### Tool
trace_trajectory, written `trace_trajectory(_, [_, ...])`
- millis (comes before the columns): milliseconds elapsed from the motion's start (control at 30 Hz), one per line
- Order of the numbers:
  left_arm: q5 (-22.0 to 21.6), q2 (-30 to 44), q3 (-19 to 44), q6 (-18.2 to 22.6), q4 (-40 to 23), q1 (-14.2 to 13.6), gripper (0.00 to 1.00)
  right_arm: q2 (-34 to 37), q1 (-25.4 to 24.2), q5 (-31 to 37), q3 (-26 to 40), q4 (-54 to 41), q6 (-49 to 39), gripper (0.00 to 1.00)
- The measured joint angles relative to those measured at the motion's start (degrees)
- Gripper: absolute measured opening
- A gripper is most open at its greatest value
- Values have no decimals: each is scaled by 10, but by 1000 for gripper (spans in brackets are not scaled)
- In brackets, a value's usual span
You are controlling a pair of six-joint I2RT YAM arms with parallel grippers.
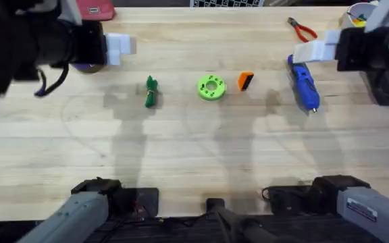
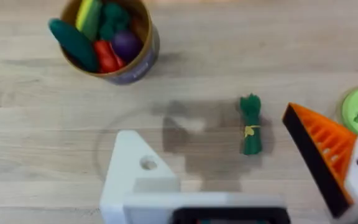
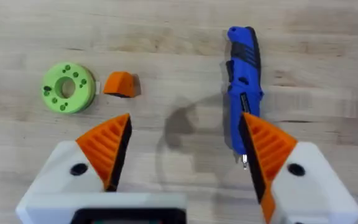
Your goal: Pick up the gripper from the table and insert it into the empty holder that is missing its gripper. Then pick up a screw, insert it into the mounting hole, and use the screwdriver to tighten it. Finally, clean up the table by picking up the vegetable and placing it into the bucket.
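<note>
The loose orange gripper (image 1: 246, 81) (image 3: 120, 84) lies on the table between a lime-green disc (image 1: 211, 87) and the blue screwdriver (image 1: 304, 84) (image 3: 244, 81). The dark-green vegetable (image 1: 151, 91) (image 2: 250, 124) lies left of the disc. The bucket (image 2: 107, 37) holds several toy vegetables and sits partly under my left arm. My left gripper (image 1: 119, 46) (image 2: 205, 122) hovers open near the vegetable; one side is the bare white holder (image 2: 132, 168), the other carries an orange finger (image 2: 319, 149). My right gripper (image 1: 310, 52) (image 3: 185, 121) hangs open over the screwdriver's tip end, holding nothing.
Red-handled pliers (image 1: 302, 28) lie at the far right. A red object (image 1: 94, 10) sits at the far left edge and a white bowl (image 1: 360, 12) at the far right corner. The near half of the wooden table (image 1: 194, 162) is bare.
</note>
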Motion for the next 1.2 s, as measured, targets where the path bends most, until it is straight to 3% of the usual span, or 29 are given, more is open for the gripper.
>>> trace_trajectory(233, [0, 97, 52, 0, -57, 0, 985, 29, 0, 0, 9, -11, 0, 994])
trace_trajectory(600, [14, 125, 52, -1, -66, -2, 987, 29, 0, 0, 9, -15, 0, 994])
trace_trajectory(900, [33, 188, 56, -48, -115, -72, 987, 29, 0, 0, 10, -20, 0, 994])
trace_trajectory(1200, [67, 322, 56, -84, -95, -76, 987, 29, 0, 0, 10, -20, 0, 994])
